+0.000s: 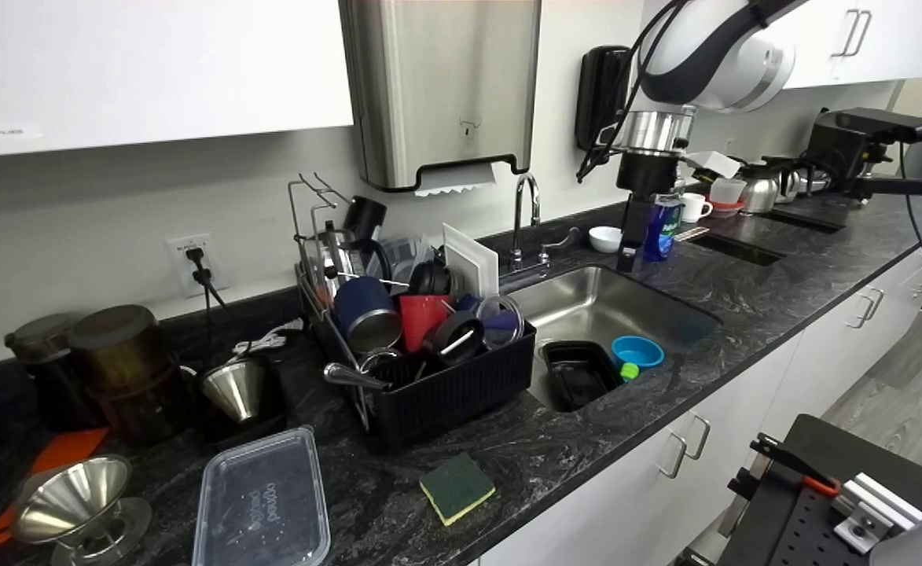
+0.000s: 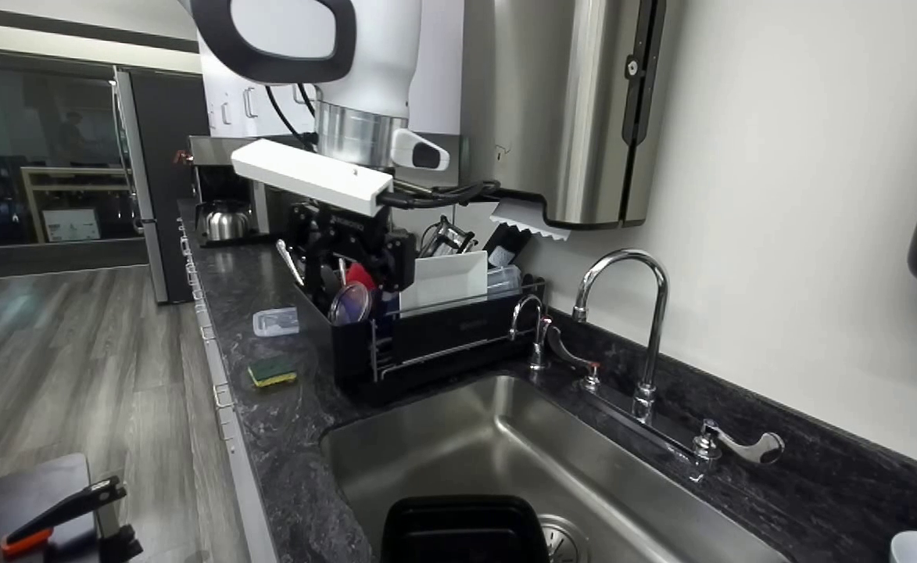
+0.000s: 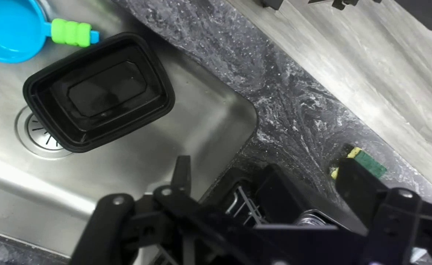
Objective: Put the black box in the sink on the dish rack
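The black box point(image 1: 582, 376) is an open, rectangular container lying in the steel sink point(image 1: 598, 303). It also shows in an exterior view point(image 2: 466, 536), cut by the lower edge, and in the wrist view point(image 3: 103, 90), partly over the drain. The black dish rack point(image 1: 457, 393) stands on the counter beside the sink, full of cups, lids and utensils; it also shows in an exterior view point(image 2: 466, 332) and partly in the wrist view point(image 3: 300, 195). My gripper point(image 3: 265, 165) is open and empty, its fingers wide apart, above the sink and rack area. It shows in both exterior views point(image 1: 626, 255) point(image 2: 360, 293).
A blue cup with a green handle point(image 3: 11, 29) lies in the sink close to the box. The faucet point(image 2: 653, 336) rises behind the sink. A green sponge point(image 1: 458, 487) lies in front of the rack. A soap bottle point(image 1: 659, 228) and white bowl point(image 1: 605, 238) stand behind.
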You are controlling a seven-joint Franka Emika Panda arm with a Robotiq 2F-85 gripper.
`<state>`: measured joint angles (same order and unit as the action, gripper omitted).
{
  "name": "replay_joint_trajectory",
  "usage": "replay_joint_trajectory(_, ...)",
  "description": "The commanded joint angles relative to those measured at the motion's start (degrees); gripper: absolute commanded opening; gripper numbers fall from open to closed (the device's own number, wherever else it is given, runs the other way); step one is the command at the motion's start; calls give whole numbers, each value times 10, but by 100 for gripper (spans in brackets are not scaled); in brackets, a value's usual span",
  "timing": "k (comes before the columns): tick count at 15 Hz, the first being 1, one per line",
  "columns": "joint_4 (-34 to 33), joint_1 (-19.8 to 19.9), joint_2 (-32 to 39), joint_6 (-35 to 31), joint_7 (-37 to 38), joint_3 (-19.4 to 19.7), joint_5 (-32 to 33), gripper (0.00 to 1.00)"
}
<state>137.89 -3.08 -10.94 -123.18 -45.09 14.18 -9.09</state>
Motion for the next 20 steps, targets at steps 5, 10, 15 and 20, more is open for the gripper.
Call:
replay_joint_trajectory(5, -51, 37, 71, -1, -14, -27, -2, 100)
replay_joint_trajectory(10, -52, 37, 69, -1, -14, -27, -3, 100)
replay_joint_trajectory(15, -68, 45, 110, -15, -40, -30, -12, 100)
replay_joint_trajectory(20, -100, 78, 171, -57, -157, -40, -71, 100)
